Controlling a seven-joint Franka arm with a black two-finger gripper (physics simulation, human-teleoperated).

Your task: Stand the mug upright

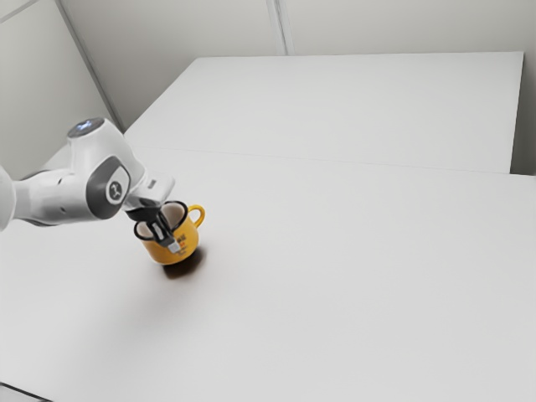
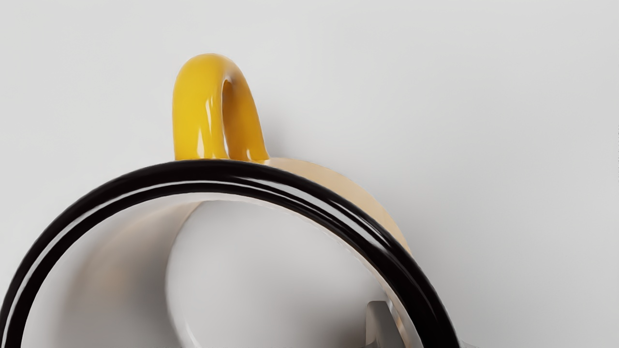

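The mug (image 1: 188, 241), toward the exterior view's left of the bench (image 1: 335, 276), tilts: its long axis slants, mouth up and toward that view's left, handle (image 1: 200, 215) toward its right. The end effector (image 1: 167, 239) pinches the mug's wall, one finger inside.

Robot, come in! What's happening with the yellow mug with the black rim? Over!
Black two-finger gripper: shut on the wall of the yellow, black-rimmed mug. Mug tilted, not upright yet. No obstacle seen. Over.
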